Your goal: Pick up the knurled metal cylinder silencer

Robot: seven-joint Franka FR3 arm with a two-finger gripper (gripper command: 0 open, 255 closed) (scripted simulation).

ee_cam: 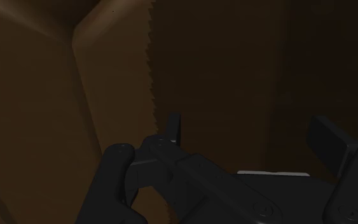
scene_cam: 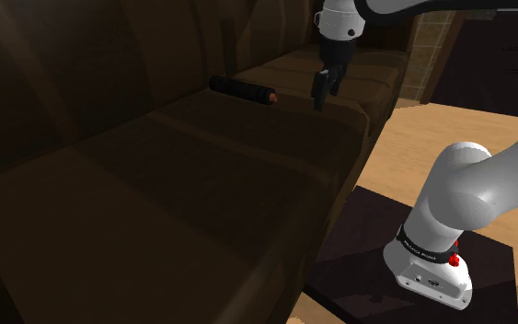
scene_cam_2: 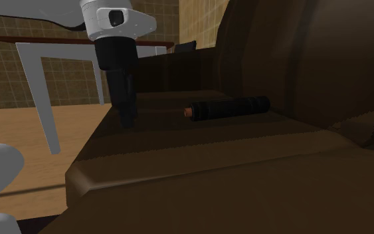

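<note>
Silencer (scene_cam: pixel 243 89) on sofa seat (scene_cam: pixel 201 175), well apart from hand (scene_cam: pixel 320 98).

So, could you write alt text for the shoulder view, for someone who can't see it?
A dark cylinder with a coppery end lies on a brown sofa seat near the backrest. The robot's black end effector hangs right of it in this view, not touching.

Home, living room by the look. Big dark brown sofa (scene_cam: pixel 201 175) with seat and back cushions takes up most of the shoulder view. Light wood floor (scene_cam: pixel 431 138) at 3 o'clock there. Second exterior view: tan tiled wall (scene_cam_2: pixel 19 23) at 10 o'clock, white-legged table (scene_cam_2: pixel 42 100) in front of it.
</note>
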